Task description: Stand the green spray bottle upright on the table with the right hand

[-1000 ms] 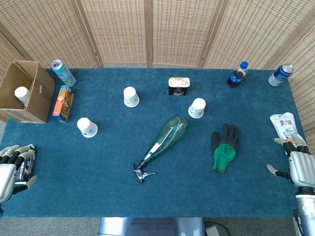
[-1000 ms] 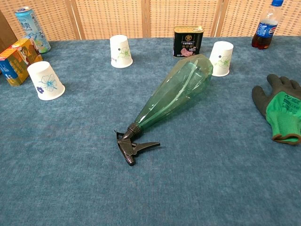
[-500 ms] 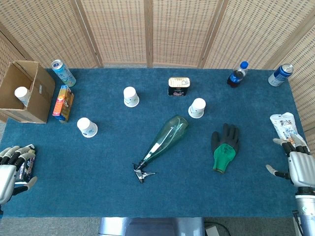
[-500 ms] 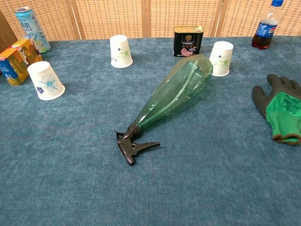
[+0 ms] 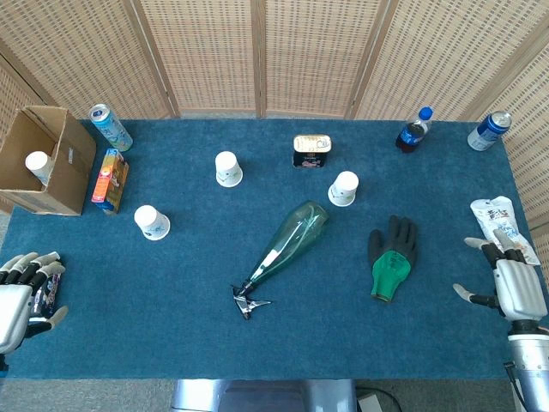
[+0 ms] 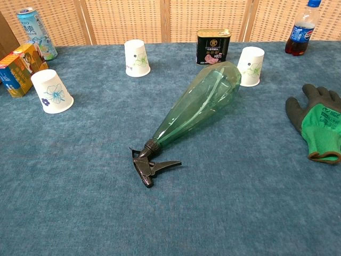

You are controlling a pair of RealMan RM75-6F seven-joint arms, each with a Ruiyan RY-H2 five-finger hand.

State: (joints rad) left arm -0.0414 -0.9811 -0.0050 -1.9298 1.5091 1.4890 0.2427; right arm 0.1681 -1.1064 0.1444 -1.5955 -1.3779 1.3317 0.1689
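Observation:
The green spray bottle [image 5: 287,245] [image 6: 197,104] lies on its side mid-table, its black trigger head [image 5: 247,301] [image 6: 149,165] pointing toward the front edge and its wide base toward the back right. My right hand [image 5: 513,287] hovers at the table's right edge, far from the bottle, fingers apart and holding nothing. At the left front corner my left hand [image 5: 21,292] hovers open and empty. Neither hand appears in the chest view.
A green-and-black glove [image 5: 392,254] lies right of the bottle. White paper cups [image 5: 344,188] [image 5: 227,168] [image 5: 152,222], a tin can [image 5: 310,150], a cola bottle [image 5: 413,130], drink cans [image 5: 489,130] [image 5: 111,127], a juice carton [image 5: 111,179], a cardboard box [image 5: 39,159] and a snack packet [image 5: 496,220] ring the blue cloth [image 5: 171,283].
My right hand has shifted slightly inward and forward at the table's right edge. The bottle and the left hand have hardly moved.

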